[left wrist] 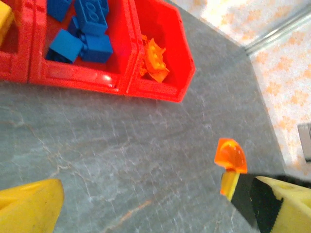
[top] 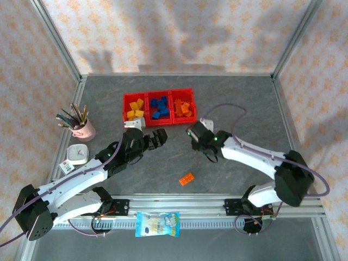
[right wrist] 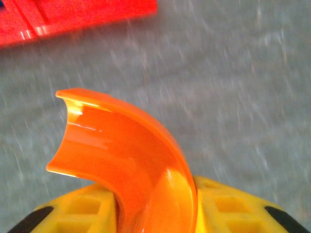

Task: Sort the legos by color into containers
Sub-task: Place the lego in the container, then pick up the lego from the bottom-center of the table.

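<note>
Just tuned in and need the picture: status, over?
Left gripper open beside red tray. Right gripper shut on orange arc. One orange brick loose on table. Nothing between arc and tray.

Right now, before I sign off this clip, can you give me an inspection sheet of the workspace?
Surface: grey table, one loose orange brick lying on it.
Job's things: red tray holds yellow legos in the left bin, blue legos in the middle, orange legos on the right.
Clutter: pink pen cup, small white box, snack packet on the near rail.
Grippers: left gripper open, empty; right gripper shut on a curved orange lego.
Cables: cables loop along both arms, off the bins.
Surroundings: metal frame, patterned walls.
</note>
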`<state>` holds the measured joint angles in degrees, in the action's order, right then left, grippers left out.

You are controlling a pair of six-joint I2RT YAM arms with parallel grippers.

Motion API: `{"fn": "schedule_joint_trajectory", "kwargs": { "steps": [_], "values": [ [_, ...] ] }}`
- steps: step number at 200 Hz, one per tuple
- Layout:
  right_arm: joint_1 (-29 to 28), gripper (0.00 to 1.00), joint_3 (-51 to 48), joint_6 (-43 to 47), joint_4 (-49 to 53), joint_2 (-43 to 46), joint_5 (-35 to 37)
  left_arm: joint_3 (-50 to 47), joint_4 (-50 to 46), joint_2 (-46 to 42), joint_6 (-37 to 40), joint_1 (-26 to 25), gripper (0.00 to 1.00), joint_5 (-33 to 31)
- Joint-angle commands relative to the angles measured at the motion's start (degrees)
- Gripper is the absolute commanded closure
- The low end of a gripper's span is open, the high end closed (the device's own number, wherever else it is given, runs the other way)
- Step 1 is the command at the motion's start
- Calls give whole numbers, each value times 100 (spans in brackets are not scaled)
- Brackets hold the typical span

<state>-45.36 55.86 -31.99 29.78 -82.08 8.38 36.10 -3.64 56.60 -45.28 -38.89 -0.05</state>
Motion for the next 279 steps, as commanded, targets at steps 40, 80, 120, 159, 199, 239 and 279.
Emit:
{"fn": "schedule_joint_trajectory", "kwargs": {
  "steps": [40, 80, 120, 159, 199, 239, 279],
  "values": [
    [736, 65, 2172, 1546, -1047, -1959, 103, 454, -138, 85, 470, 546, 1, 135],
    [1104, 62, 3435, 1656, -1121, -3134, -188, 508, -87, 161, 502, 618, 1, 225],
    [1139, 45, 4330, 1824, -856, -3580, -81, 597, -151, 211, 546, 645, 1, 293],
    [1114, 37, 3698, 1828, -883, -2893, -317, 609, -173, 185, 564, 638, 1, 354],
    [829, 32, 2408, 1715, -894, -1819, -364, 534, -180, 98, 529, 637, 1, 505],
    [373, 28, 1198, 1482, -680, -852, -218, 279, -249, -93, 360, 618, 1, 560],
    [-292, 23, 331, 1065, -280, -222, -74, 44, -494, -333, 120, 493, 1, 493]
  ]
}}
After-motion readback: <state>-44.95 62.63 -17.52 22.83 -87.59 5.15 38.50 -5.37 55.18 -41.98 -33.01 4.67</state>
